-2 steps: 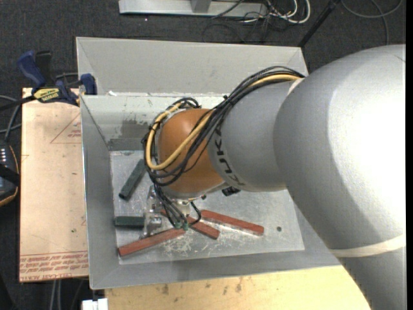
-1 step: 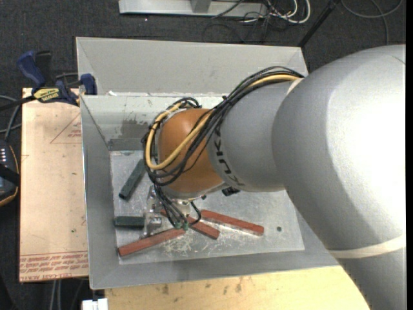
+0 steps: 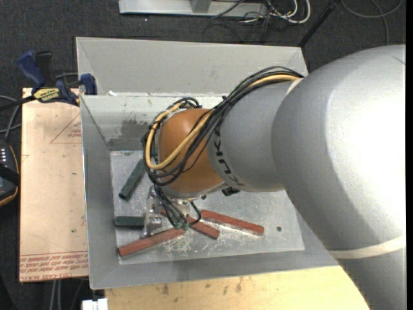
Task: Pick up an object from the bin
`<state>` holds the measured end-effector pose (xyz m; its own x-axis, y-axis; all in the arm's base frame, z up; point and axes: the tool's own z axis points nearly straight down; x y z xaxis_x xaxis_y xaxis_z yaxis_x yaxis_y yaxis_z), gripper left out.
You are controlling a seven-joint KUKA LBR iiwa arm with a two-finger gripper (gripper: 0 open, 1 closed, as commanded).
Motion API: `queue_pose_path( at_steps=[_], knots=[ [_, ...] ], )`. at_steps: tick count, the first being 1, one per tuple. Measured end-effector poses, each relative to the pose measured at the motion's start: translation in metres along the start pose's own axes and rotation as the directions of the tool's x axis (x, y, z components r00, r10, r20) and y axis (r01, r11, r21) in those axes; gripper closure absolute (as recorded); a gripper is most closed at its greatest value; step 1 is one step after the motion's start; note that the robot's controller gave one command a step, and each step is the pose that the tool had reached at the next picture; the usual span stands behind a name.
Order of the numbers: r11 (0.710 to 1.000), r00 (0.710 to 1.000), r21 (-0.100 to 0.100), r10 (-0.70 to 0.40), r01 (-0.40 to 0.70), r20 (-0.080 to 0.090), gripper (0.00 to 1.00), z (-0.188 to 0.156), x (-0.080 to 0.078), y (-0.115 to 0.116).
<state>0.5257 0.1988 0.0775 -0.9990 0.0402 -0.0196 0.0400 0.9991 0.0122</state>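
Reaching down into the grey bin (image 3: 95, 192), my gripper (image 3: 155, 218) hung low near the front left. It was just over a long red-brown stick (image 3: 150, 243), with a short dark bar (image 3: 128, 222) right beside it. I could not tell if my gripper was open or closed. Another red-brown stick (image 3: 233, 223) lay to the right.

In the bin (image 3: 97, 173), a bar (image 3: 132, 178) lies tilted near the left wall, with a block (image 3: 128, 222) just before it. A long stick (image 3: 150, 241) lies along the front edge towards the left corner. A short stick (image 3: 205, 230) and a third stick (image 3: 233, 223) lie to its right. The gripper (image 3: 155, 219) is between the block and the short stick.
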Motion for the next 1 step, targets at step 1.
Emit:
queue_pose_path(
  at_steps=[1],
  knots=[
    [0.999,0.999,0.01,-0.044,0.044,-0.014,1.0,-0.1515,-0.0227,-0.0239]
  ],
)
